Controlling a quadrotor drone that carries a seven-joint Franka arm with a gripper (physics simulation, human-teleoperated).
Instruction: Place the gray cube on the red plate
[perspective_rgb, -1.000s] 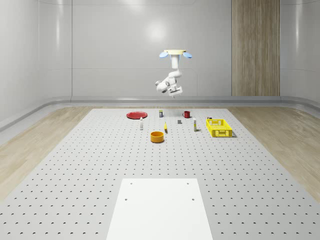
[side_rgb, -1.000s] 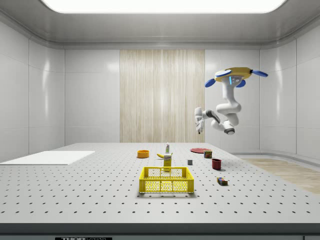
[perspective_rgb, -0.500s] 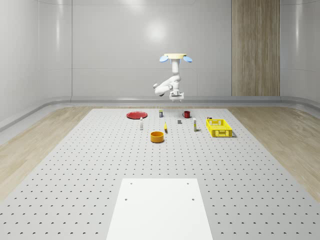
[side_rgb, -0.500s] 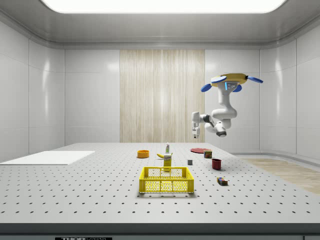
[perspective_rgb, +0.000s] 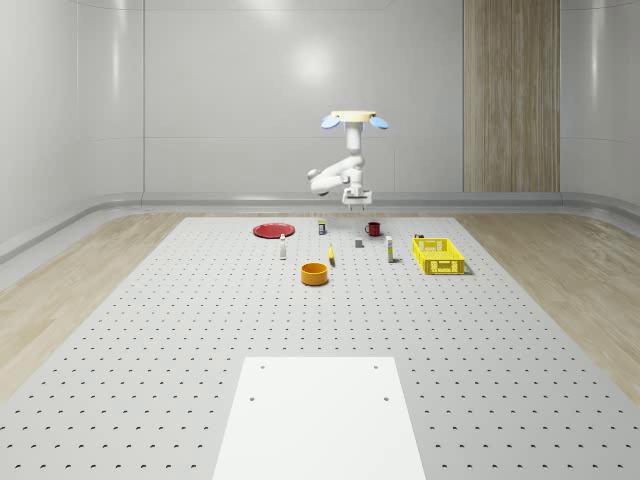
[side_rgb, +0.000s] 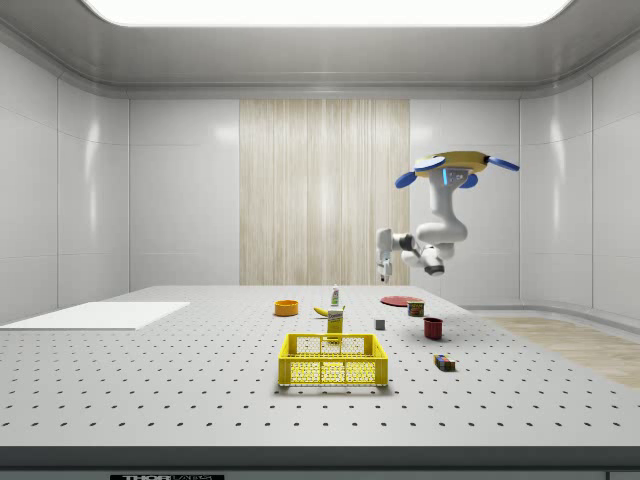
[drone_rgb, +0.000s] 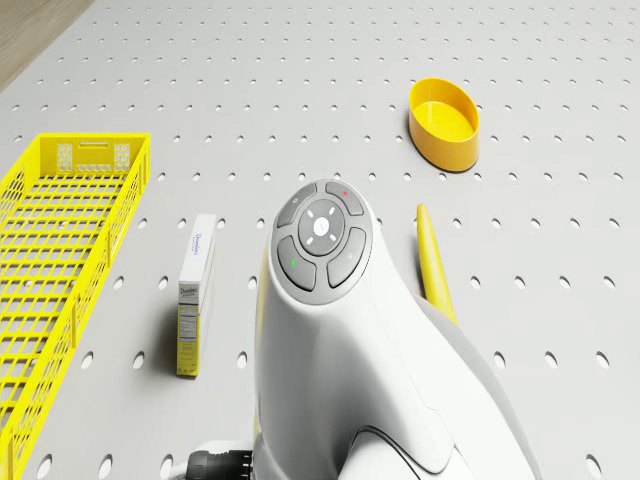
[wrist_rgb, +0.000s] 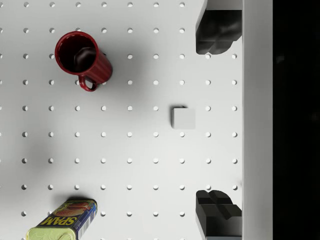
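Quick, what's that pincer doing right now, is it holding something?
Pincer: open, holding nothing, high above the gray cube while the drone hovers.

This is a simulated robotics test lab, not a home or shop. A wide gray perforated worktop with a regular grid of holes fills the room, with a plain white panel set in at one end. Smooth, glossy pale walls curve into the floor, 1 wood-slat wall panel breaks them, and a long ceiling light glows overhead. A quadrotor drone hovers above the scattered test props.
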